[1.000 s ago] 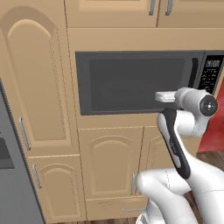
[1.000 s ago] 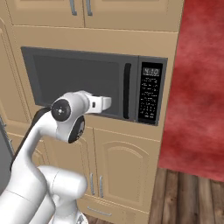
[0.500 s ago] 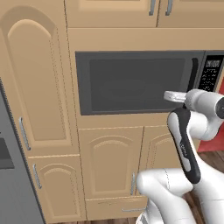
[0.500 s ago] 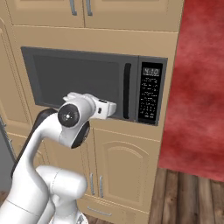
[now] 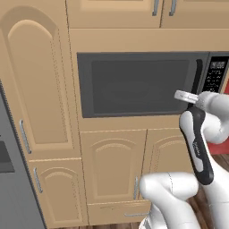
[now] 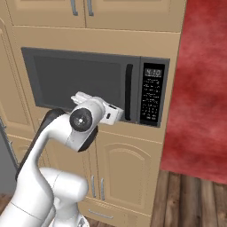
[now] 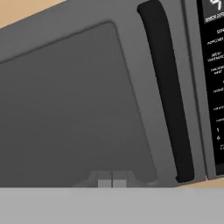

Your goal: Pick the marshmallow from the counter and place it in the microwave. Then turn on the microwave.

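Note:
The microwave (image 5: 138,82) is set into tan cabinetry, and its dark window door is closed. The black vertical handle (image 7: 168,92) and the button panel (image 6: 152,96) are on its right side. My gripper (image 7: 112,183) is shut with nothing in it. It hovers just in front of the door's lower right part, left of the handle. In the right base view my hand (image 6: 111,114) covers the door's bottom edge near the handle (image 6: 129,92). The marshmallow and the counter are out of view.
Tan cabinet doors (image 5: 112,170) stand below the microwave and a tall one (image 5: 38,85) stands to its left. A grey appliance (image 5: 9,179) is at the far left. A red wall (image 6: 199,84) and a wooden floor (image 6: 190,199) lie to the right.
My hand has moved to the right and slightly down across the microwave door, toward the handle. The gripper has stayed shut.

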Robot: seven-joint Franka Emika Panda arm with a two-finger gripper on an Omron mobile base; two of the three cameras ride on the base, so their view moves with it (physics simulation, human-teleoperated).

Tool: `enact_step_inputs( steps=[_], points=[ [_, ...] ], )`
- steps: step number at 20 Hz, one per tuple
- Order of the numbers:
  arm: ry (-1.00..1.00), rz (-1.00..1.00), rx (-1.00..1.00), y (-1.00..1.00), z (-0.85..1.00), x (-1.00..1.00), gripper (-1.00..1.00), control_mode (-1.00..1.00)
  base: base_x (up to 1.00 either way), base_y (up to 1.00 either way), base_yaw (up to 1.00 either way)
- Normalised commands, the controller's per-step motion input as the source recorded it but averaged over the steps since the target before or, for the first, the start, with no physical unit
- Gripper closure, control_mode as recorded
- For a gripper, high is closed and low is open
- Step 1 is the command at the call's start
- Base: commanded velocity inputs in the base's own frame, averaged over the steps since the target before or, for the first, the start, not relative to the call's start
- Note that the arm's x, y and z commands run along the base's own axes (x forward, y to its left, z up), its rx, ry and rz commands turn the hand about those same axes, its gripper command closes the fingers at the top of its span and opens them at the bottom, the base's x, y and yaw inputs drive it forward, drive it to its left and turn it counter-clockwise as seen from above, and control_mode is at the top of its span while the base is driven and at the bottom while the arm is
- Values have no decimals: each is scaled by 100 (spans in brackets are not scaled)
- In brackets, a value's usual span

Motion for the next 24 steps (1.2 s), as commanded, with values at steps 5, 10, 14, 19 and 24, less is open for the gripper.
enact_step_inputs(
  steps=[5,10,14,19,24],
  points=[
    [-3,0,15,-13,0,-12,100,-100,0,0,0],
    [-5,0,16,-14,0,-11,100,-100,0,0,0],
    [-5,0,15,-14,2,-20,100,-100,0,0,0],
    [-2,0,16,-16,5,-19,100,-100,0,0,0],
    [0,-1,16,-20,4,-15,100,-100,0,0,0]
  ],
)
